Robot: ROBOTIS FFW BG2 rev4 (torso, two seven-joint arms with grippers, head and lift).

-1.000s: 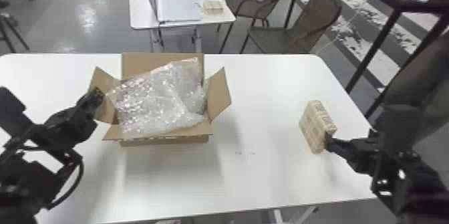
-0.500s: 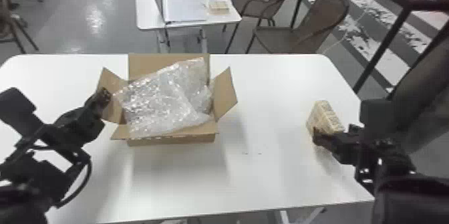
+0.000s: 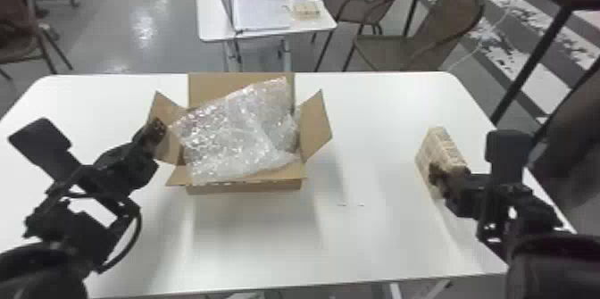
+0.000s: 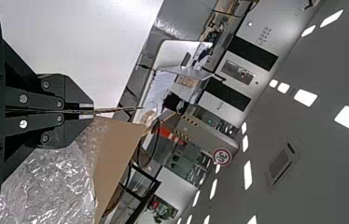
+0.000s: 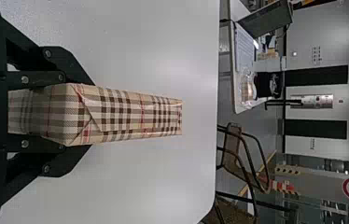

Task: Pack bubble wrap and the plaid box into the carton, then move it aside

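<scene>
Ceiling lights (image 4: 305,97) glow bright, bubble wrap (image 3: 227,137) glints, soft shadows darken the table (image 3: 379,244).

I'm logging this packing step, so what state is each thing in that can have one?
Carton: open, flaps spread
Bubble wrap: in the carton, bulging out
Plaid box: outside the carton
Left gripper: shut on a carton flap
Right gripper: shut on the plaid box
Laptop: open

Over the past second, the right gripper (image 3: 436,177) has advanced farther across the box (image 3: 446,147). Head view has swung left: table (image 3: 384,240) and carton (image 3: 250,186) now register farther right in it.
</scene>
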